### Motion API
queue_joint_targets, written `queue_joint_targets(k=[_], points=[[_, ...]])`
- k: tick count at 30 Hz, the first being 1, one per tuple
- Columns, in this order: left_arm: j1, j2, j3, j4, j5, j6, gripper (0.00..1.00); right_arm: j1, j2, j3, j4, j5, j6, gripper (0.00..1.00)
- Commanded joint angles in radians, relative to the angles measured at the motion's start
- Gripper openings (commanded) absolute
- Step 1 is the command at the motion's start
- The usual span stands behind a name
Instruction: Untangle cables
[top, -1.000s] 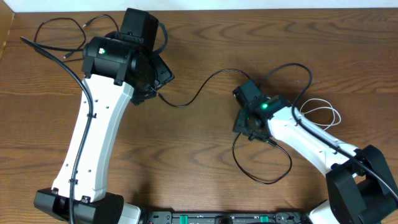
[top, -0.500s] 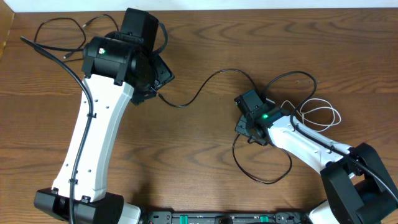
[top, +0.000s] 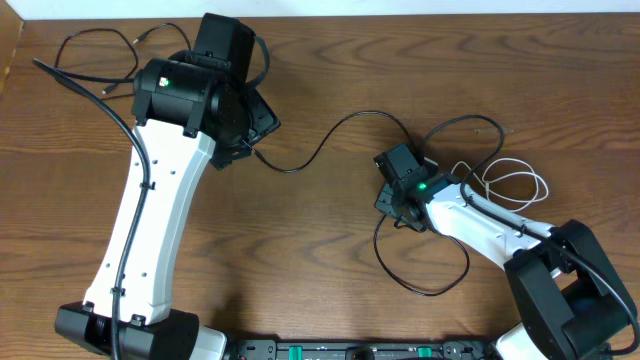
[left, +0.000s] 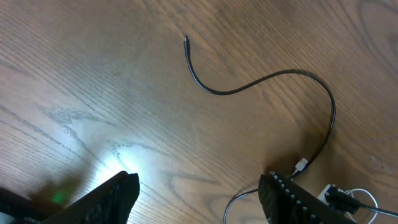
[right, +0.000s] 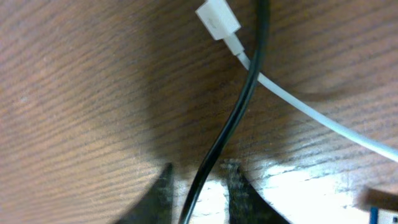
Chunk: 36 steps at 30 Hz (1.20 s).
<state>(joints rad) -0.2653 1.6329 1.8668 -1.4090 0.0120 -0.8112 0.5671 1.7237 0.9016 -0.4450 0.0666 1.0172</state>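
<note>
Right pincer (right: 199, 180) is narrow, straddling a black cable (right: 249, 87) toward the bench's (right: 74, 81) 3 o'clock; I cannot tell whether it pinches. A white cable (right: 298, 102) passes under the black one. Left pincer (left: 199, 180), toward 10 o'clock, gapes wide, holding nothing.

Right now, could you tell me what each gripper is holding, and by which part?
The left gripper holds nothing. The right gripper straddles the black cable partway along it; whether it grips cannot be told.
</note>
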Motion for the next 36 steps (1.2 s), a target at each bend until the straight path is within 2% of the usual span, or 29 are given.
queue_joint_targets(k=[1,3,6,11,13,16,21,25,28,29,33,36], points=[[0.0,0.014,0.001,-0.004,-0.021,0.01,0.68,0.002,0.013,-0.005,0.008,0.005,0.007,0.08],[0.0,0.014,0.001,-0.004,-0.021,0.01,0.68,0.002,0.014,-0.005,0.016,0.006,0.006,0.02],[0.0,0.014,0.001,-0.004,-0.021,0.01,0.68,-0.001,0.011,-0.002,0.03,-0.01,0.002,0.01],[0.0,0.014,0.002,-0.003,-0.019,0.01,0.67,-0.04,-0.05,0.064,0.063,-0.219,-0.192,0.01],[0.0,0.013,0.002,-0.002,0.048,0.01,0.68,-0.06,-0.121,0.117,0.056,-0.315,-0.304,0.01],[0.0,0.013,0.002,0.011,0.097,0.037,0.68,-0.071,-0.207,0.163,0.032,-0.317,-0.365,0.01],[0.0,0.013,0.002,0.02,0.129,0.054,0.68,-0.087,-0.372,0.235,0.0,-0.321,-0.549,0.01],[0.0,0.013,0.002,0.093,0.304,0.15,0.68,-0.081,-0.471,0.241,-0.006,-0.338,-0.571,0.02],[0.002,0.013,0.002,0.143,0.404,0.144,0.68,-0.079,-0.495,0.241,-0.016,-0.38,-0.576,0.01],[0.001,0.013,0.002,0.171,0.493,0.145,0.68,-0.075,-0.495,0.241,-0.016,-0.428,-0.62,0.01],[0.001,0.013,0.002,0.227,0.693,0.144,0.68,-0.074,-0.494,0.241,-0.005,-0.472,-0.652,0.01],[0.001,0.013,0.002,0.256,0.783,0.14,0.68,-0.074,-0.494,0.241,0.048,-0.516,-0.652,0.01]])
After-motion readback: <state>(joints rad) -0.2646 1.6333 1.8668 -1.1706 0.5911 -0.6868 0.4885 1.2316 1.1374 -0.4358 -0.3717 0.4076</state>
